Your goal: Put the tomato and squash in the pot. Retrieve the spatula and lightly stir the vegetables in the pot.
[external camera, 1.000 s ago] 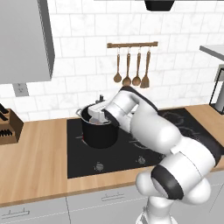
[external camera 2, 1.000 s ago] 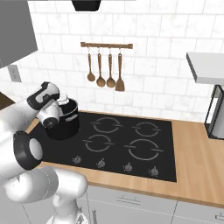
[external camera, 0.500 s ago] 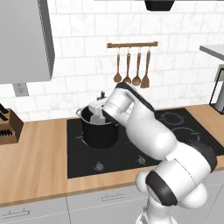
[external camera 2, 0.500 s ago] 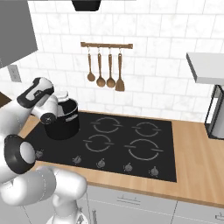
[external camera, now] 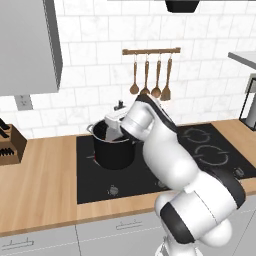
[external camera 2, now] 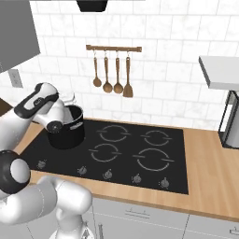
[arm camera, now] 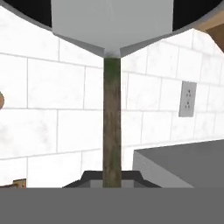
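White-tiled kitchen wall behind a black hob [external camera: 150, 165] set in a wooden counter [external camera: 40, 190]. Gripper [arm camera: 112, 177] clamped on the spatula [arm camera: 112, 109] handle, blade over the pot [external camera: 114, 148] on the hob's left.

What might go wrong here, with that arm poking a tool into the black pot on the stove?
The spatula works inside the pot, which stands near the cooktop's left edge; a hard sideways push might slide or tip it. The gripper holds only the thin handle, so the spatula might twist or slip.
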